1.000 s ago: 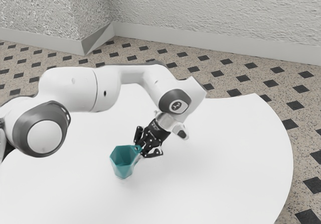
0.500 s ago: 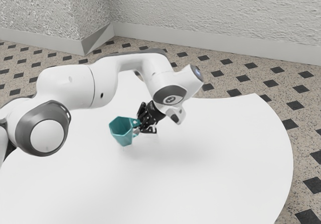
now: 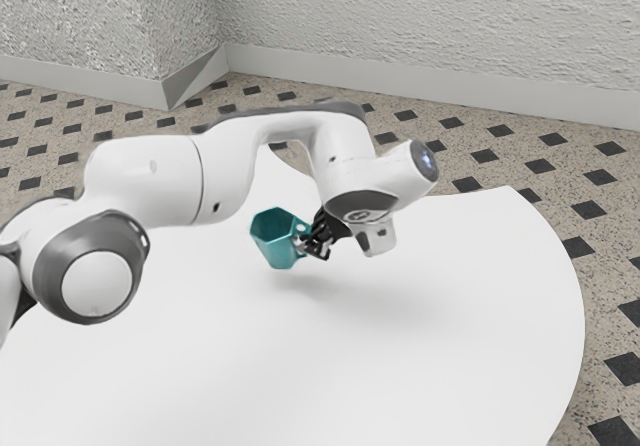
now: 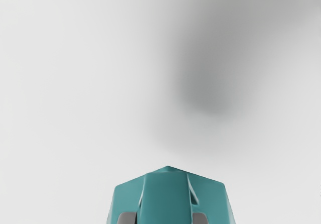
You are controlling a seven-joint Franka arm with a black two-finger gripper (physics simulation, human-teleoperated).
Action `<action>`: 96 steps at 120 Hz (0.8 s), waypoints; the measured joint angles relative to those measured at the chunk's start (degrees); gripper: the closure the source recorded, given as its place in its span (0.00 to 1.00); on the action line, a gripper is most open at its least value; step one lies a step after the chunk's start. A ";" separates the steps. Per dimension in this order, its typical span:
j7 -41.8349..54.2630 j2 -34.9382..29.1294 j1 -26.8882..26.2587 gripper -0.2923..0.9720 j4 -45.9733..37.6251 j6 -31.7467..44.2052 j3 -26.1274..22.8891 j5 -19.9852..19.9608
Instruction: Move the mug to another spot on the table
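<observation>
just one teal mug [image 3: 276, 238], aloft between the jaws

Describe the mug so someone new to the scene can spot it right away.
Start at the large white round table on the checkered floor and follow the white arm to its black two-finger gripper. Clamped there, tilted above the tabletop, is the small teal faceted mug, the only teal thing in sight.
</observation>
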 joint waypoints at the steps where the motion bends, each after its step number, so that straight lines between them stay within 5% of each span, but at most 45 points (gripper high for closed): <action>1: 0.22 0.01 -0.08 0.77 0.01 0.09 -0.01 0.01; 96: 9.69 -0.01 -0.55 0.76 -5.00 5.68 4.87 0.82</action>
